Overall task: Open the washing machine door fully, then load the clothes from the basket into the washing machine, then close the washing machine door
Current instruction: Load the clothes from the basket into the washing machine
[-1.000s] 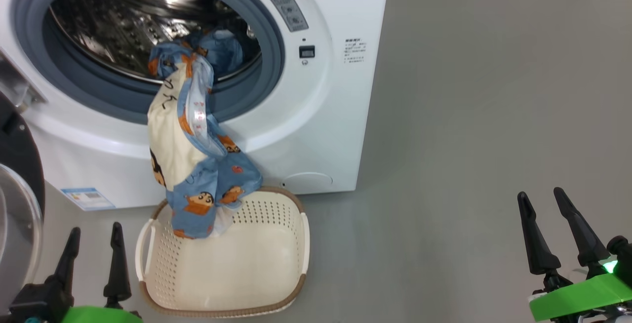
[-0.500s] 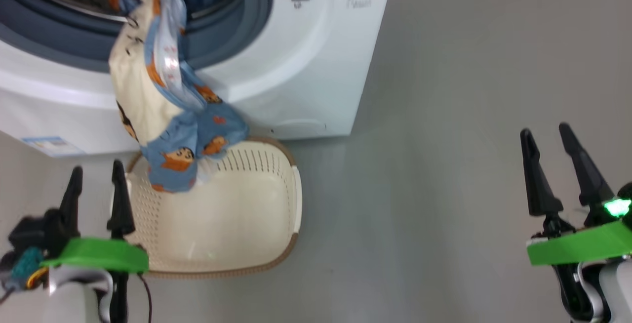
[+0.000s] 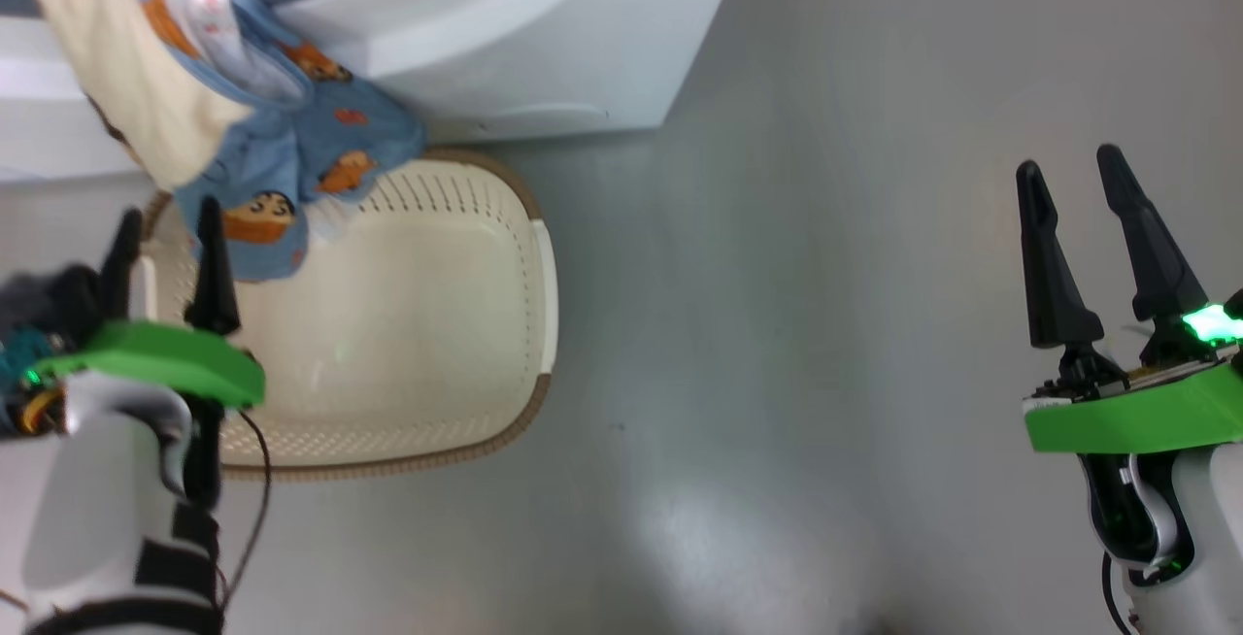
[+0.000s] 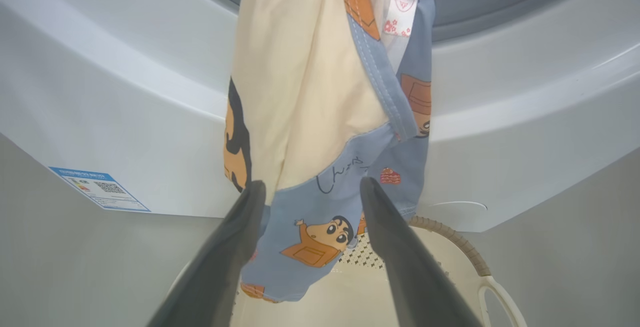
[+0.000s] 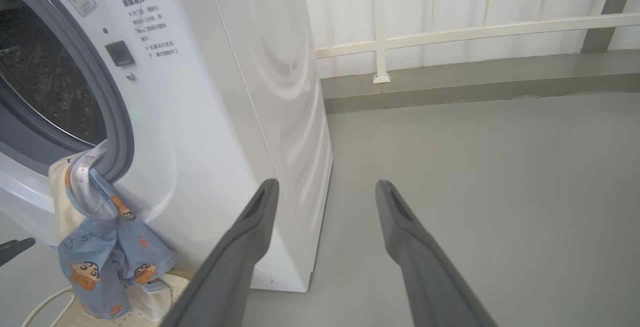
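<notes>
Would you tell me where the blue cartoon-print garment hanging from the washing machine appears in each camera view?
Head view: hanging garment at upper left, drooping over the basket.
Left wrist view: it fills the centre, running from the top edge almost to the bottom.
Right wrist view: it is at lower left, under the drum opening.
Shared landmark: the washing machine white front, directly behind the garment.

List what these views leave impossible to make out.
- Head view: the top edge crops the washing machine and the garment, hiding its upper end.
- Left wrist view: the hanging garment and the left gripper hide most of the basket.
- Right wrist view: the drum is dark and cropped at the left edge; its contents are unclear.
</notes>
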Controlling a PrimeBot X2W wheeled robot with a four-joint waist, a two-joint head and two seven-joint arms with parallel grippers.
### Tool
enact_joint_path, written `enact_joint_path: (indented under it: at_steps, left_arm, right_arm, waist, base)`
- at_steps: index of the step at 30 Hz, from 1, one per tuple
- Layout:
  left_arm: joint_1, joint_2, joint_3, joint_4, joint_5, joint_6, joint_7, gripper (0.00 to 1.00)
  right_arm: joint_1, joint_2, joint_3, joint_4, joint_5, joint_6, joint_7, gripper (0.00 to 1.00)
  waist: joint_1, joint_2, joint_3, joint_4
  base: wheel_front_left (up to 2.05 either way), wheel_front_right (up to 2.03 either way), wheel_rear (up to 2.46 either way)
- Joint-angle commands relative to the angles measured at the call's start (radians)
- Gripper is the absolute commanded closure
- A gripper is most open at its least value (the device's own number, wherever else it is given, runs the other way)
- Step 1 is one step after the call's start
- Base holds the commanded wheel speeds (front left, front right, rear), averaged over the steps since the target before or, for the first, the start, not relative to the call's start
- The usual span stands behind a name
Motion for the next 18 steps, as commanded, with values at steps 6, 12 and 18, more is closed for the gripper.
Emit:
enact_joint_path:
  at_steps: [6, 12, 18]
  left_arm:
    - [-0.125, 0.082, 0.016, 0.082, 0.002, -0.003, -0.005, 0.00]
    - [-0.218, 0.115, 0.004, 0.145, -0.002, -0.003, -0.005, 0.00]
    - [-0.251, 0.122, -0.123, 0.123, -0.079, -0.003, -0.005, 0.00]
  right_arm:
    - [-0.026, -0.012, 0.023, -0.039, 0.007, 0.005, -0.008, 0.00]
    - [-0.042, -0.006, 0.035, -0.047, 0.005, 0.005, -0.008, 0.00]
    - [-0.047, 0.001, 0.042, -0.051, 0.005, 0.005, -0.008, 0.00]
  waist:
    - [-0.0002, 0.0000, 0.137, -0.039]
    - [-0.0002, 0.0000, 0.176, -0.052]
    - [-0.0002, 0.0000, 0.188, -0.062]
  base:
    - [0.00, 0.00, 0.00]
    - [0.00, 0.00, 0.00]
    - [0.00, 0.00, 0.00]
